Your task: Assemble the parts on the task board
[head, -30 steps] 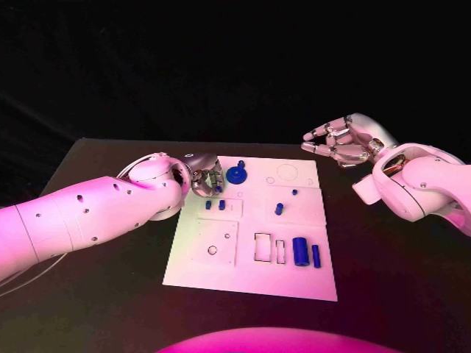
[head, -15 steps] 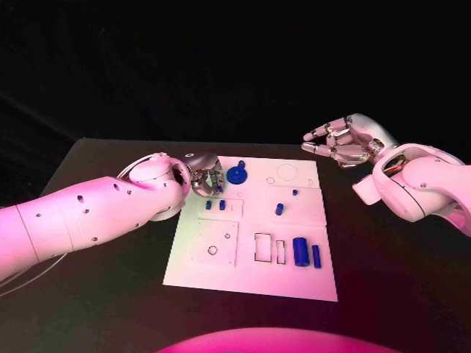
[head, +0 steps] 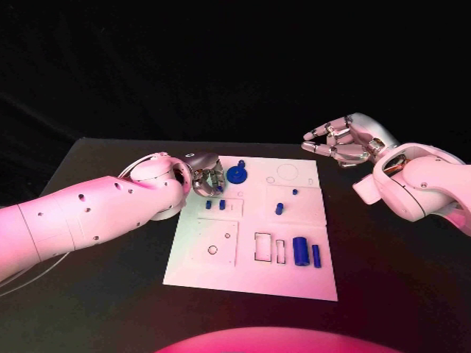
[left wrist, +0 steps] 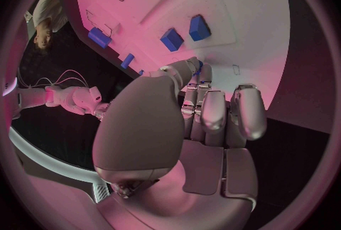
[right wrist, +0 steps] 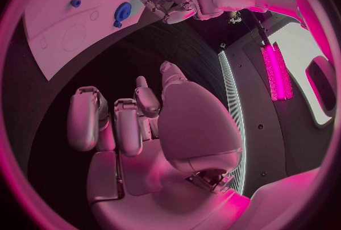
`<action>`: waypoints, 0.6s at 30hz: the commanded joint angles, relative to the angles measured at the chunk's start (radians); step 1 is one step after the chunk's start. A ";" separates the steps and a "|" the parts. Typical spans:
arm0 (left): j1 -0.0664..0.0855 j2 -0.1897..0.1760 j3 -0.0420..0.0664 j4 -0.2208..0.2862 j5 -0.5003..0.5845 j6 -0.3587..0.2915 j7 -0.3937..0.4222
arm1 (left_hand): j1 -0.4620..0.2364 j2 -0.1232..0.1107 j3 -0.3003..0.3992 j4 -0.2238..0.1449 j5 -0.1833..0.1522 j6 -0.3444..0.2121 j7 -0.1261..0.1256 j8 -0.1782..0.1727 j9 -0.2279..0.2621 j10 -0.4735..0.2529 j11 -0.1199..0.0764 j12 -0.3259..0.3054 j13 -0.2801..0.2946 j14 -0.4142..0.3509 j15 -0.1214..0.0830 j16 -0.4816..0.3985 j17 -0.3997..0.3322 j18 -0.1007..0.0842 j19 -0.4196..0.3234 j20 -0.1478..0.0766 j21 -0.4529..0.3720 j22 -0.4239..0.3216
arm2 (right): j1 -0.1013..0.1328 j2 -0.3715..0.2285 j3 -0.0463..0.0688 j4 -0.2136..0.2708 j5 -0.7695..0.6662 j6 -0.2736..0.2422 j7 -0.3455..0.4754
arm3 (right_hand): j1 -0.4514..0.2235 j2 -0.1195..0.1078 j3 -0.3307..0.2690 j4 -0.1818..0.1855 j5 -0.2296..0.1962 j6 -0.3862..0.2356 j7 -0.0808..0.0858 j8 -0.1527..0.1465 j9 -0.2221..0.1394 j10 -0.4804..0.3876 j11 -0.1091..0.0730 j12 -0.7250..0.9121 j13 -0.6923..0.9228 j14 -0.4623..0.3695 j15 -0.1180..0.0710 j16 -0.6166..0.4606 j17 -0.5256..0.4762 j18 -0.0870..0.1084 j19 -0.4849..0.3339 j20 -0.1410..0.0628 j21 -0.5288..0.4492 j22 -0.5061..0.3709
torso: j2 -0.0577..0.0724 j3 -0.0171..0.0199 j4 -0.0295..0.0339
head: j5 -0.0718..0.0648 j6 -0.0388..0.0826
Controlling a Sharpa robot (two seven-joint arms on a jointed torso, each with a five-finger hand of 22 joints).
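Nothing has shifted since the earlier frames. The left hand (head: 206, 179) hovers over the white board's (head: 246, 272) far left corner beside the blue gear (head: 238, 175), fingers curled, most likely holding a small blue piece. The right hand (head: 340, 143) hangs off the board's far right corner above the desk (head: 405, 279), fingers loosely curled and empty.

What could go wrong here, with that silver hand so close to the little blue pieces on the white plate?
The left hand hovers at the task board's far left edge, right beside the blue gear and two small blue blocks. Its fingers could knock the gear or scatter the blocks. The hand also hides part of that corner from the head camera, so a grasp might miss. The right hand is held off the board, so it probably poses little risk.
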 commanded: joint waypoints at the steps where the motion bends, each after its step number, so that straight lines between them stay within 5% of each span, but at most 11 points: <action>1: -0.001 0.003 0.000 -0.001 0.008 0.025 -0.007 | -0.009 0.005 -0.003 -0.004 -0.005 0.002 0.001 -0.003 0.000 0.001 0.000 -0.003 0.002 0.000 -0.001 0.001 -0.002 -0.014 0.001 0.000 -0.002 0.051 | -0.001 0.000 0.000 0.001 -0.008 0.002 0.009 | -0.002 0.007 -0.003 0.000 0.005 -0.001 -0.002 0.004 0.000 0.000 -0.002 0.002 0.001 0.061 -0.007 -0.003 0.095 0.015 -0.005 0.001 -0.002 0.091 | 0.000 -0.0001 0.0001 | 0.000 -0.001; 18: -0.003 0.007 0.000 -0.003 0.012 0.027 0.001 | -0.011 0.003 -0.004 -0.005 -0.005 0.000 0.001 -0.006 -0.001 -0.001 0.001 -0.006 0.002 0.000 0.000 0.001 -0.002 -0.013 -0.002 0.001 -0.006 0.047 | -0.001 0.000 0.000 0.001 -0.008 0.001 0.010 | -0.002 0.007 -0.003 0.000 0.005 -0.001 -0.002 0.004 0.000 0.000 -0.002 0.002 0.001 0.061 -0.007 -0.003 0.095 0.015 -0.005 0.001 -0.002 0.091 | 0.000 -0.0005 0.0014 | -0.001 -0.001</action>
